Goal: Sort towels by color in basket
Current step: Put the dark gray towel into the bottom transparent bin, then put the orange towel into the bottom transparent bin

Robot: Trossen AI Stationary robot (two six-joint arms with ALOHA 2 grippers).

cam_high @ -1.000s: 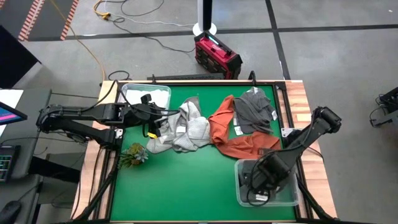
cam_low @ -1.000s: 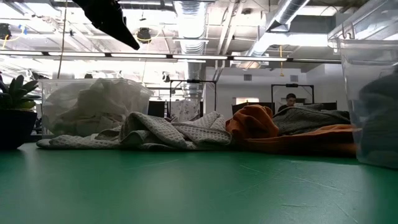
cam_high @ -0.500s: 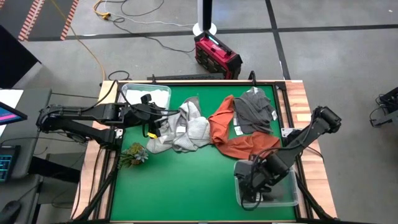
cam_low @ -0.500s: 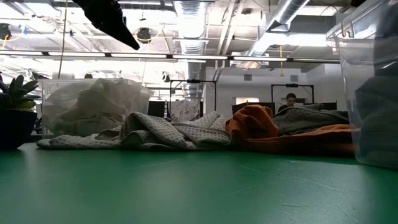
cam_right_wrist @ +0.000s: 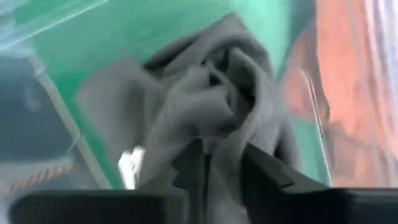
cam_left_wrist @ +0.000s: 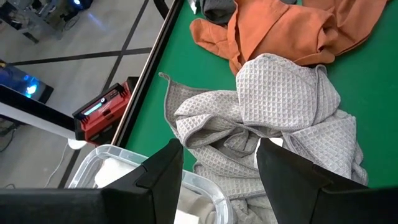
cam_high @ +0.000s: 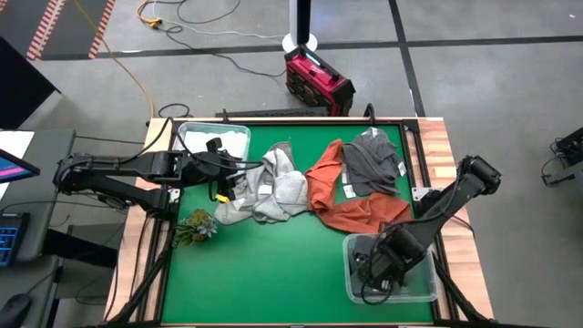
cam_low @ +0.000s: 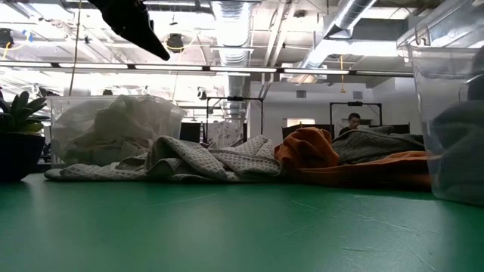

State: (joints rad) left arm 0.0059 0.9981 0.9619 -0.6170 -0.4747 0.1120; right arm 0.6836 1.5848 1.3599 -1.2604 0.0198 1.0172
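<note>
My right gripper [cam_high: 381, 266] reaches down into the clear bin [cam_high: 350, 246] at the table's near right corner and is opening to let go of a bunched grey towel [cam_right_wrist: 186, 106]. The towel shows as a grey mass inside the bin in the low view [cam_low: 461, 151]. My left gripper [cam_high: 228, 182] hangs open and empty above the left edge of the light grey waffle towels [cam_left_wrist: 280, 106], well clear of the table in the low view [cam_low: 140, 26]. A rust orange towel [cam_high: 351, 208] and a dark grey towel [cam_high: 369, 164] lie on the mat. White towels fill the far left bin [cam_high: 214, 138]. My right gripper is letting go of a fold of the grey towel [cam_right_wrist: 222, 146] between its two fingers [cam_right_wrist: 261, 171], coming from above into the bin. Several layers are bunched at the fingers. The rest of the towel lies crumpled in the bin below the fingers.
A small green plant sprig [cam_high: 196, 226] lies at the table's left edge, near the left arm. The dark grey towel overlaps the orange one at the far right. The green mat [cam_high: 273, 273] is bare in the near middle. A person sits in the room beyond [cam_low: 354, 119].
My right gripper has shifted a little toward the table's left inside the near right bin and back again, and is now letting go of the grey towel. The towel has stayed in the bin.
</note>
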